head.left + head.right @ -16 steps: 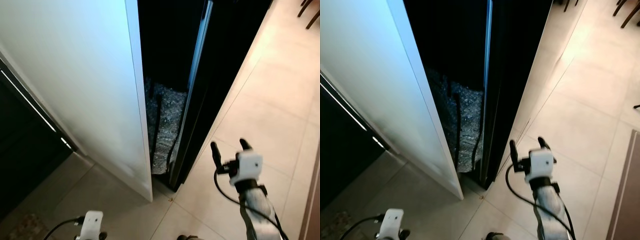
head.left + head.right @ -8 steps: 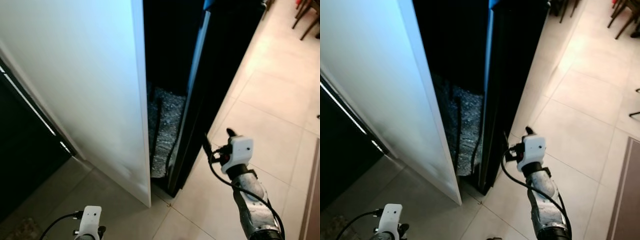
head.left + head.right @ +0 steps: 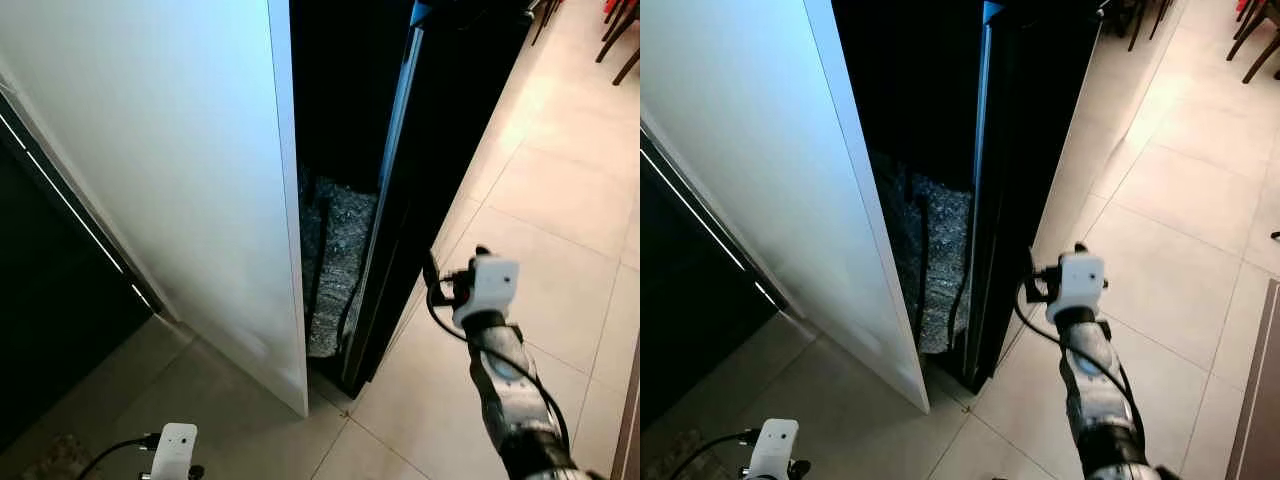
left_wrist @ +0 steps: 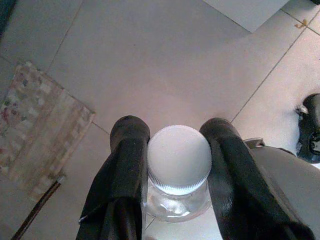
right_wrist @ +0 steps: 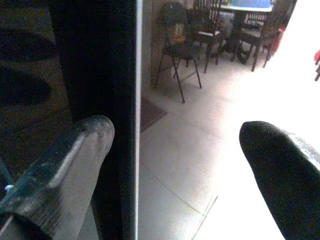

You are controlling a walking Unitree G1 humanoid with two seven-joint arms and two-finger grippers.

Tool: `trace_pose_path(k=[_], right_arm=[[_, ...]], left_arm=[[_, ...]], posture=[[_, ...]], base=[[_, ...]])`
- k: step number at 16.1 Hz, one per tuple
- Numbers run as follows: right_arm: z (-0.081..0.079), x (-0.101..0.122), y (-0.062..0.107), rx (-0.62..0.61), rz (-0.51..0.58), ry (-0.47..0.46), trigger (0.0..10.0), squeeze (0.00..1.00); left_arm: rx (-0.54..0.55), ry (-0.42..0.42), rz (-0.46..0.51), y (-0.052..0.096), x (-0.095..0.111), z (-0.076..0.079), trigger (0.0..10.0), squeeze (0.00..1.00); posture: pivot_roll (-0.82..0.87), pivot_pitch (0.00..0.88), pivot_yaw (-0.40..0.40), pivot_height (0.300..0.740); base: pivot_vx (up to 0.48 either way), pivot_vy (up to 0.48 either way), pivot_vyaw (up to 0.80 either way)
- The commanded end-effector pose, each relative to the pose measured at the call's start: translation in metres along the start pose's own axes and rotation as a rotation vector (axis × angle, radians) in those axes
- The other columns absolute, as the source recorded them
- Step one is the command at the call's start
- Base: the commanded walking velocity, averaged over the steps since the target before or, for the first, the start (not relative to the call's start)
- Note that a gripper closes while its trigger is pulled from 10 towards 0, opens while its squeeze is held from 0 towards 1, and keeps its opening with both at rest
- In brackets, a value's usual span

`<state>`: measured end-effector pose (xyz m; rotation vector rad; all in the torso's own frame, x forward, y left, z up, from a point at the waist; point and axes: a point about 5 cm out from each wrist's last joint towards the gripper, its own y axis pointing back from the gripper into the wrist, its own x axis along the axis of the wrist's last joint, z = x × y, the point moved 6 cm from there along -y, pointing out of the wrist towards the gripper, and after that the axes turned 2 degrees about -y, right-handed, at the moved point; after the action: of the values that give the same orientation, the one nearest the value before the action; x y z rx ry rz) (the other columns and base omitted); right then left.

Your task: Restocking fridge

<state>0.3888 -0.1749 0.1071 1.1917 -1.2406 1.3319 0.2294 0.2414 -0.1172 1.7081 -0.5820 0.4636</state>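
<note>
Fingers spread, right pincer (image 5: 175,165) has moved up from a second ago to straddle the dark fridge door's edge (image 5: 131,100), ready to pull; left pincer (image 4: 177,165) hangs low, clamping a white-capped bottle (image 4: 179,165).

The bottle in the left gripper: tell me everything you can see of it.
The bottle is seen from above: a round white cap with a ribbed rim on a clear plastic neck and shoulder. It stands upright, clamped at the cap between the left gripper's two black fingers, held over the pale tiled floor. Its lower body is hidden.
</note>
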Motion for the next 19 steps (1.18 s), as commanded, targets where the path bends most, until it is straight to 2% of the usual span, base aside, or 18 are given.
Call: trace_pose_path(k=[1,7,10,14,15,19], right_arm=[[0.000,-0.004,-0.001,0.006,-0.017,-0.003,10.0,0.00],[0.014,0.015,-0.019,-0.032,0.026,0.021,10.0,0.00],[0.034,0.024,-0.022,-0.119,0.054,0.037,10.0,0.00],[0.064,0.017,-0.007,-0.248,0.052,0.059,10.0,0.00],[0.078,0.011,0.004,-0.299,0.044,0.071,10.0,0.00],[0.104,-0.004,0.029,-0.397,0.003,0.105,10.0,0.00]], left_arm=[[-0.004,-0.020,-0.025,0.002,-0.010,-0.001,10.0,0.00],[-0.010,-0.032,-0.032,0.003,-0.015,0.000,10.0,0.00],[-0.012,-0.029,-0.038,0.003,-0.018,0.002,10.0,0.00],[-0.017,-0.031,-0.041,0.003,-0.019,0.003,10.0,0.00],[-0.019,-0.033,-0.042,0.003,-0.019,0.004,10.0,0.00],[-0.030,-0.039,-0.038,0.003,-0.018,0.008,10.0,0.00]], posture=[[0.02,0.136,0.014,0.740],[0.02,0.146,0.015,0.740],[0.02,0.150,0.012,0.740],[0.02,0.150,0.012,0.740],[0.01,0.152,0.013,0.740],[0.00,0.152,0.016,0.740]], base=[[0.000,0.000,0.00],[0.000,0.000,0.00],[0.000,0.000,0.00],[0.000,0.000,0.00],[0.000,0.000,0.00],[0.000,0.000,0.00]])
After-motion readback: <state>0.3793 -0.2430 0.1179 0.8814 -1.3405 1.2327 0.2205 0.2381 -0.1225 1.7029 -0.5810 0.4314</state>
